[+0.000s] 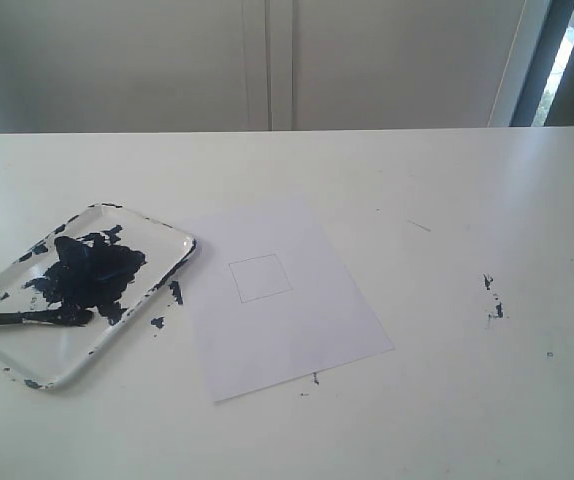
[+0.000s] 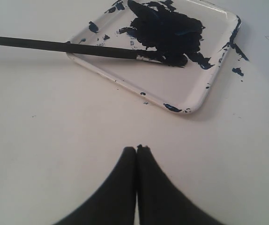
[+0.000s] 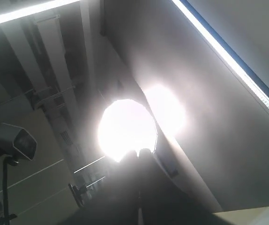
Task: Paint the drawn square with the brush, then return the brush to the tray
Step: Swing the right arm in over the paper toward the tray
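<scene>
The drawn square (image 1: pixel 260 277) is a thin grey outline with a white interior on a white paper sheet (image 1: pixel 277 300) near the table's middle. To its left lies the tray (image 1: pixel 157 275), white and smeared with dark blue paint. The brush (image 1: pixel 27 318) rests across the tray with its wet tip in the paint; its black handle sticks out past the rim (image 2: pixel 41 45). In the left wrist view the tray (image 2: pixel 181 91) lies ahead of my left gripper (image 2: pixel 136 149), which is shut, empty and well short of the brush. My right gripper (image 3: pixel 139 152) is shut and points up at the ceiling, away from the table.
Dark paint specks dot the table at the right (image 1: pixel 492 297) and beside the tray (image 1: pixel 175 292). A bright ceiling lamp (image 3: pixel 125 129) and a camera on a stand (image 3: pixel 15 140) show in the right wrist view. Neither arm appears in the exterior view.
</scene>
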